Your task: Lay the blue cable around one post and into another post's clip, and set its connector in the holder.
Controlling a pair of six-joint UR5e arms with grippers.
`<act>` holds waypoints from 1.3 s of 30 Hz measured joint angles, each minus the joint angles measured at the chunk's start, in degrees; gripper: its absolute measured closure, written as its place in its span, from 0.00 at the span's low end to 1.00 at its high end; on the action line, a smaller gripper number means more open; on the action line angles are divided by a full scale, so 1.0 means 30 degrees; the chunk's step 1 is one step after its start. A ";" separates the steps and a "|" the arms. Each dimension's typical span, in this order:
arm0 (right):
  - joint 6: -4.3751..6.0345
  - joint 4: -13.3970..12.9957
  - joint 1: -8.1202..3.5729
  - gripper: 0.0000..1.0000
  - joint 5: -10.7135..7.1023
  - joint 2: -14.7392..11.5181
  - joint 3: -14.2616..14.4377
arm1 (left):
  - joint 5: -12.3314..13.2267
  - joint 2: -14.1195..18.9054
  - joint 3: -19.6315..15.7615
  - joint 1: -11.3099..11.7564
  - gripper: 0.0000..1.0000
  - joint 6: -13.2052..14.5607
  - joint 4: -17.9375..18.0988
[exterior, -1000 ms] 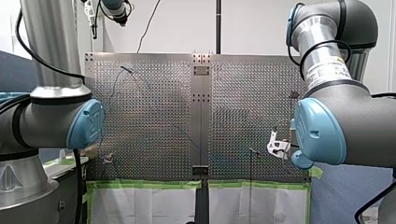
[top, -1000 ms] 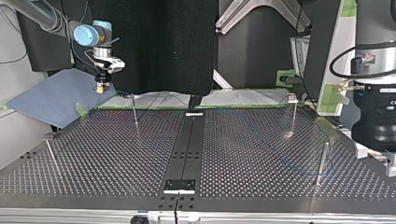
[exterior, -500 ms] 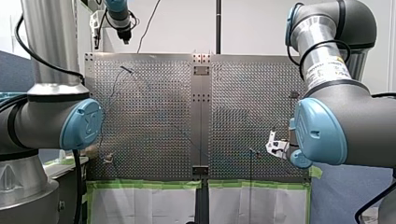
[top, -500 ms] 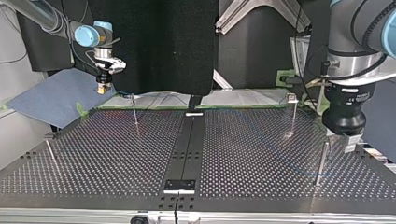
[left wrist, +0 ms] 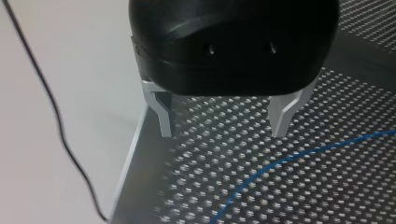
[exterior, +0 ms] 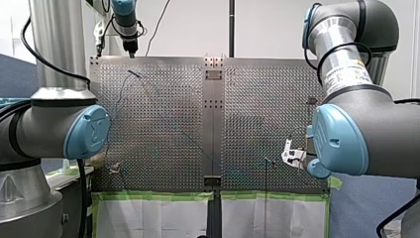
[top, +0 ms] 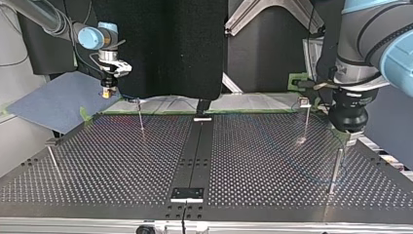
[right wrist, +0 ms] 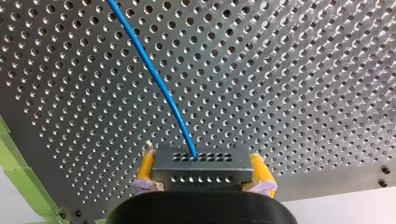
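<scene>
My right gripper (right wrist: 201, 179) is shut, its yellow pads (right wrist: 259, 169) clamped on the black connector (right wrist: 201, 164). The blue cable (right wrist: 154, 79) runs from the connector away over the perforated plate. At the top view's back left this gripper (top: 105, 93) hangs just beyond the plate's edge, next to a thin post (top: 140, 114). My left gripper (left wrist: 224, 126) is open, its metal fingers (left wrist: 163, 116) empty above the plate's corner. The blue cable (left wrist: 299, 156) lies on the plate just ahead of them. In the top view it (top: 351, 139) hovers beside a post (top: 336, 169) at the right.
More posts stand on the plate (top: 243, 161): one with a clip head (top: 305, 118) at the back right, one (top: 52, 160) at the left edge. A black holder block (top: 187, 193) sits at the near middle. Green tape (exterior: 158, 196) lines the plate's near edge in the front view.
My left arm has swung in from the top view's right and come down beside the right-hand post. My right gripper has stayed put with the connector.
</scene>
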 joint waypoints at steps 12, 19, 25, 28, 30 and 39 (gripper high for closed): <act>-0.0004 0.0006 0.0073 1.00 0.0008 0.0000 -0.0005 | -0.0797 -0.0220 0.0004 0.0131 0.00 -0.0428 -0.1744; -0.0026 0.0014 0.0111 1.00 0.0009 0.0000 -0.0012 | -0.1845 -0.0227 0.0001 0.0144 0.00 -0.0603 -0.1943; -0.0031 0.0015 0.0159 1.00 0.0005 0.0001 -0.0011 | -0.2775 -0.0225 -0.0003 0.0142 0.00 -0.0622 -0.1992; -0.0043 0.0015 0.0187 1.00 0.0006 0.0000 -0.0008 | -0.3093 -0.0223 -0.0006 0.0138 0.00 -0.0623 -0.1996; -0.0050 0.0016 0.0202 1.00 0.0007 0.0001 -0.0006 | -0.3180 -0.0222 -0.0007 0.0138 0.00 -0.0623 -0.1997; -0.0059 0.0041 0.0228 1.00 0.0025 -0.0005 -0.0005 | -0.3178 -0.0216 -0.0013 0.0093 0.00 -0.0624 -0.1997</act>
